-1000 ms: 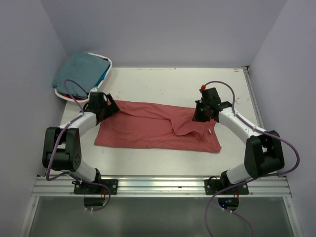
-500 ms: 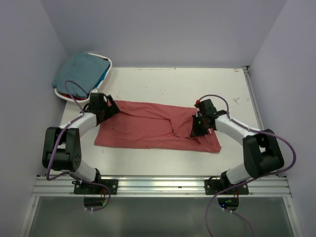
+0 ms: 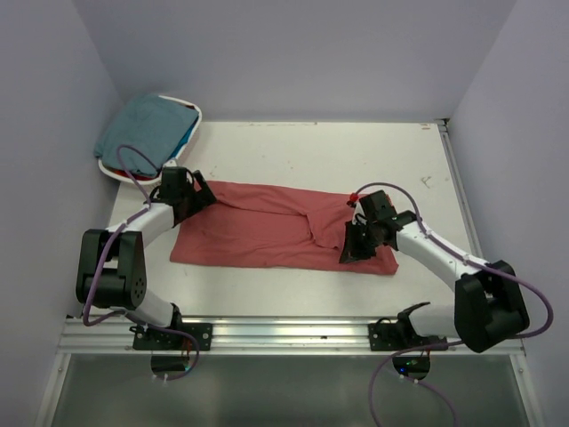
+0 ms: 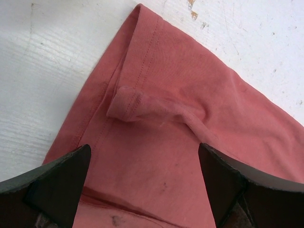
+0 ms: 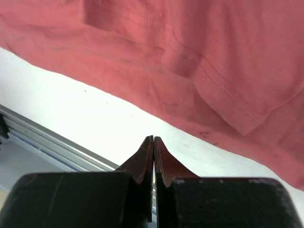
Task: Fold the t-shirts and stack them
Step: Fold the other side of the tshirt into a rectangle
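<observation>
White tabletop (image 3: 293, 147) between pale lilac walls carries the brick-red t-shirt (image 3: 258, 236), which lies across its middle with its far side folded in lengthwise, rumpled around the collar toward its right end. The left gripper (image 3: 203, 192) sits at the shirt's far left corner with its jaws spread wide and nothing between them; from the wrist, its two dark fingers (image 4: 59, 175) flank a small folded ridge at the shirt's bottom hem, the hem running out onto bare table beyond. The right gripper (image 5: 153, 141) is over the shirt's near right edge, jaws pressed fully together and gripping no cloth; whether the tips touch the fabric cannot be told. Beyond the shirt's far left corner, the white basket (image 3: 197, 116) holds the teal t-shirt (image 3: 147, 124).
</observation>
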Motion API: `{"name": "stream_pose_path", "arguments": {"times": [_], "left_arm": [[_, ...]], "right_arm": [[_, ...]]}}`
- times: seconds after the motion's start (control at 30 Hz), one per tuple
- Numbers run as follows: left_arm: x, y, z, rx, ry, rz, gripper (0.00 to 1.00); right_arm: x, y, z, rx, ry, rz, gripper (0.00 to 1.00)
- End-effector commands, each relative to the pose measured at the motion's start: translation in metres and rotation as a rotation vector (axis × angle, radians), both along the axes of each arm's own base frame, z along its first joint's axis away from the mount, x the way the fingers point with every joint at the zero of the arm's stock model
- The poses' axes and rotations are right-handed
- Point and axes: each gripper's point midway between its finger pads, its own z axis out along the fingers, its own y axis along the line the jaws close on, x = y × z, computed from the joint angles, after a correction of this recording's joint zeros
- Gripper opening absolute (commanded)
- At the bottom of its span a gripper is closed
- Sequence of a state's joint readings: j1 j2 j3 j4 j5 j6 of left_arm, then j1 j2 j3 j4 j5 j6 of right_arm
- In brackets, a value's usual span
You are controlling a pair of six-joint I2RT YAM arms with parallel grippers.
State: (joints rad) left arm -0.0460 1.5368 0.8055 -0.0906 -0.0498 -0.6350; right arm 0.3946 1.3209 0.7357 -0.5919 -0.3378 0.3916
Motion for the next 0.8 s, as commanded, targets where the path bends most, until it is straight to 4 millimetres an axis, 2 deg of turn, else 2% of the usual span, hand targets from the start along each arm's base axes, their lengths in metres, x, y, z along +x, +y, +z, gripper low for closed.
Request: {"name": "stream_pose_path", "arguments": {"times": [0.0, 0.07, 0.1, 0.17, 0.2, 0.27, 0.3, 0.33, 0.37, 0.4, 0.43, 0.47, 0.53, 0.57, 0.6, 0.67, 0.77], "left_arm": [[0.014, -0.003, 0.023, -0.017, -0.095, -0.030, 0.98], [0.014, -0.013, 0.024, -0.046, -0.104, -0.081, 0.96], [0.027, -0.018, 0.035, -0.061, -0.164, -0.104, 0.94], [0.035, -0.037, 0.042, -0.124, -0.203, -0.196, 0.91], [0.049, -0.048, 0.050, -0.146, -0.244, -0.244, 0.87], [0.057, -0.083, 0.061, -0.202, -0.285, -0.395, 0.84], [0.073, -0.100, 0.066, -0.209, -0.294, -0.452, 0.82], [0.072, -0.134, 0.069, -0.201, -0.299, -0.571, 0.81], [0.091, -0.156, 0.077, -0.195, -0.322, -0.632, 0.78], [0.089, -0.177, 0.074, -0.201, -0.296, -0.696, 0.76], [0.081, -0.210, 0.076, -0.225, -0.296, -0.789, 0.73], [0.090, -0.224, 0.079, -0.225, -0.306, -0.813, 0.67], [0.087, -0.241, 0.076, -0.201, -0.299, -0.837, 0.61], [0.087, -0.242, 0.074, -0.193, -0.299, -0.834, 0.58], [0.088, -0.241, 0.072, -0.182, -0.296, -0.827, 0.51], [0.096, -0.229, 0.066, -0.108, -0.281, -0.780, 0.46], [0.097, -0.199, 0.051, 0.017, -0.202, -0.676, 0.44]], "right_arm": [[0.029, -0.006, 0.034, -0.047, -0.138, -0.067, 0.00], [0.041, -0.022, 0.038, -0.125, -0.190, -0.148, 0.00], [0.051, -0.036, 0.038, -0.197, -0.228, -0.206, 0.00], [0.059, -0.045, 0.033, -0.244, -0.239, -0.271, 0.00], [0.061, -0.049, 0.030, -0.264, -0.245, -0.296, 0.00], [0.064, -0.053, 0.021, -0.281, -0.250, -0.342, 0.00], [0.061, -0.055, 0.012, -0.286, -0.229, -0.358, 0.00], [0.061, -0.055, 0.008, -0.288, -0.229, -0.365, 0.00], [0.063, -0.053, 0.007, -0.277, -0.234, -0.370, 0.00], [0.061, -0.052, 0.001, -0.275, -0.222, -0.369, 0.00], [0.062, -0.052, -0.001, -0.271, -0.225, -0.370, 0.00], [0.064, -0.052, -0.002, -0.275, -0.236, -0.374, 0.00], [0.067, -0.054, -0.002, -0.281, -0.247, -0.385, 0.00], [0.070, -0.059, -0.002, -0.302, -0.263, -0.400, 0.00], [0.074, -0.060, 0.001, -0.308, -0.277, -0.409, 0.00], [0.080, -0.066, 0.005, -0.334, -0.307, -0.429, 0.00], [0.093, -0.069, 0.014, -0.342, -0.354, -0.467, 0.00]]}}
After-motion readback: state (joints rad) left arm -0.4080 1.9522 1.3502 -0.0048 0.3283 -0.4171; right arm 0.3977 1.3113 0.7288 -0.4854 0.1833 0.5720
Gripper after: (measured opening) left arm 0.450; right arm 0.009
